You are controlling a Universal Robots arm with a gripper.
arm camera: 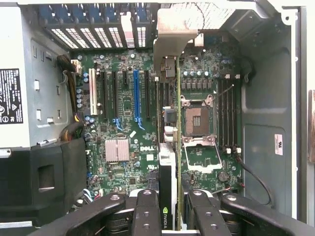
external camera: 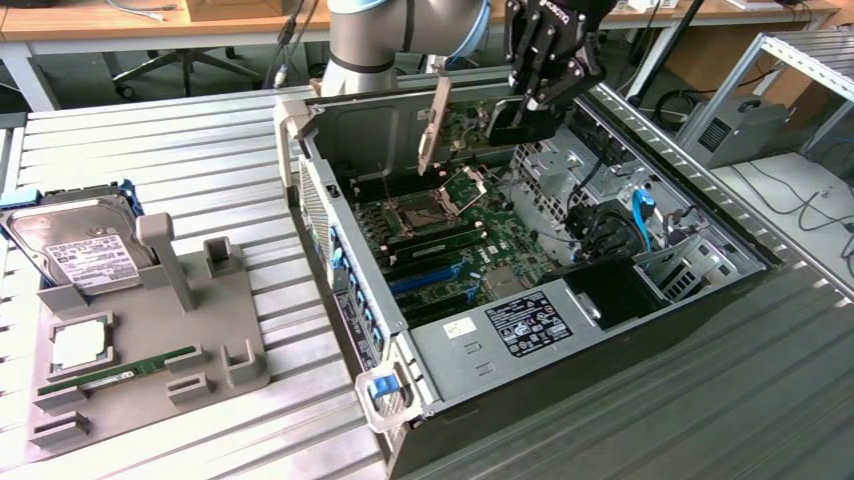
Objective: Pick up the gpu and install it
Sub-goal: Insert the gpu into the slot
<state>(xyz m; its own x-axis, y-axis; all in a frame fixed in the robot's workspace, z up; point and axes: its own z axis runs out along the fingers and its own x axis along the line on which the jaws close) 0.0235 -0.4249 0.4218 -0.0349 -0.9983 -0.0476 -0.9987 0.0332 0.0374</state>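
**Exterior view:** the black multi-finger gripper (external camera: 541,95) on the grey arm is clamped on the gpu (external camera: 510,125), a slim dark flat card with a silver metal bracket at one end. The card hangs on edge, bracket end towards the exterior view's left, over the far part of the open black-and-silver metal computer case (external camera: 641,370). It looks raised off the green motherboard (external camera: 501,245), up near the case rim. The case lies on its side on the ribbed grey metal table (external camera: 200,140).

On the exterior view's left, well apart from the case, is a grey plastic fixture tray (external camera: 234,320). It carries:
- a boxy silver hard drive (external camera: 80,250) with a white label, propped at a tilt
- a square silver processor chip (external camera: 80,345), lying flat
- a narrow green memory stick (external camera: 120,375), standing on its long edge just beside the chip

**Wrist view:** the gripper (arm camera: 172,214) has its fingers (arm camera: 146,214) pressed against both faces of the gpu (arm camera: 167,172). The card is seen edge-on, bracket end far from the fingers, by the case's slotted rear wall. It lines up over the black slots between the long blue slot (arm camera: 137,96) and the empty silver-framed processor socket (arm camera: 198,118). Can't tell from this view how high it is over those slots. A long white slot (arm camera: 92,91) and a small square ribbed silver heatsink (arm camera: 117,150) sit on the blue slot's other side, apart from the card.
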